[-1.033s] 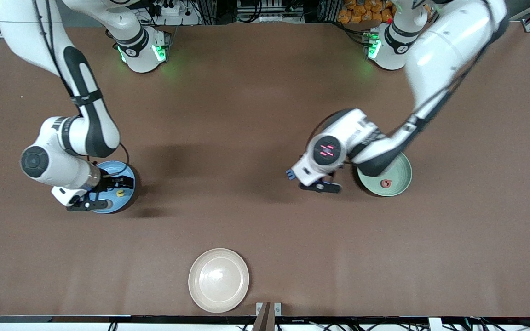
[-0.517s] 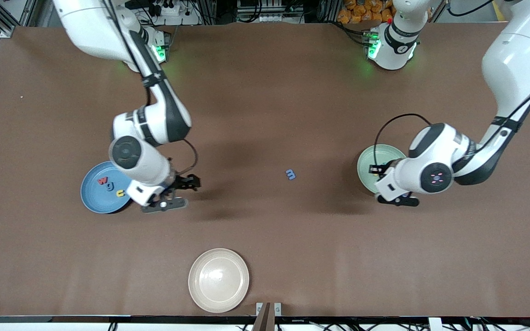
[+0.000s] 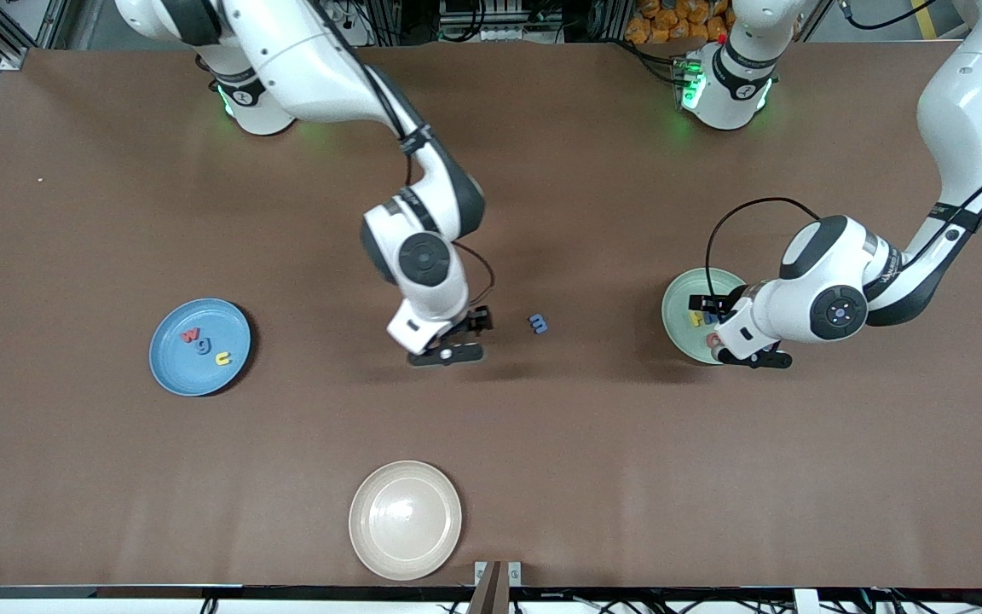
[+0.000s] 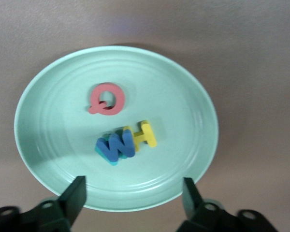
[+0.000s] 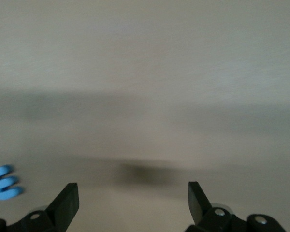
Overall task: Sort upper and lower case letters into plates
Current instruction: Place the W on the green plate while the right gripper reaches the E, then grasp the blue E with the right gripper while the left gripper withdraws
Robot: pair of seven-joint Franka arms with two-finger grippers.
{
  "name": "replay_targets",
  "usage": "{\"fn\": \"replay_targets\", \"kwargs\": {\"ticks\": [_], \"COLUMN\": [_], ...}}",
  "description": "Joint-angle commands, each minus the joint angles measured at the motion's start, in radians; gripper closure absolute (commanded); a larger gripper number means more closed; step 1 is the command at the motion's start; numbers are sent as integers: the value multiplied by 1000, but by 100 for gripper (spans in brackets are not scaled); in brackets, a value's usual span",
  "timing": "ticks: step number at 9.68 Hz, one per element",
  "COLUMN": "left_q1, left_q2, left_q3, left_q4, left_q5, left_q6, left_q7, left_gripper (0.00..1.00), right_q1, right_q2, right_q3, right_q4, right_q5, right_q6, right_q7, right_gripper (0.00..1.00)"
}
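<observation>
A small blue letter (image 3: 538, 323) lies on the brown table near its middle. My right gripper (image 3: 464, 336) is open and empty over the table beside that letter, which shows at the edge of the right wrist view (image 5: 5, 182). The sky blue plate (image 3: 174, 368) holds a red, a blue and a yellow letter. My left gripper (image 3: 723, 333) is open and empty over the mint green plate (image 3: 677, 300). In the left wrist view that plate (image 4: 193, 96) holds a red Q (image 4: 106, 99), a yellow H (image 4: 144, 135) and a blue W (image 4: 117, 145) lying on a teal piece (image 4: 111, 159).
A cream-white plate (image 3: 405, 520) sits near the table's front edge, nearer to the camera than the blue letter. The robot bases stand along the table's back edge.
My right arm has swung from over the sky blue plate to the middle, beside the blue letter. My left arm has moved from the middle to over the mint plate.
</observation>
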Motion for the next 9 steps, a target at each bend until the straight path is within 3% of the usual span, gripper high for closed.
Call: {"fn": "replay_targets", "kwargs": {"ticks": [1,7,9], "left_q1": [61,75,86], "left_q2": [-34,-34,-41], "left_q3": [-76,-222,-274], "left_q4": [6,287,358], "left_q5": [21,23,23], "left_q6": [-18,-186,-197], "left_q7": [-6,29,58], "left_gripper": [0,0,0], "right_q1": [20,95,103], "right_q2": [111,201,213], "right_q3": [40,49,51], "right_q4": [175,234,234], "right_q5": [16,-1,-71], "right_q6": [-10,109,111], "right_q7": [83,116,100], "right_gripper": [0,0,0]}}
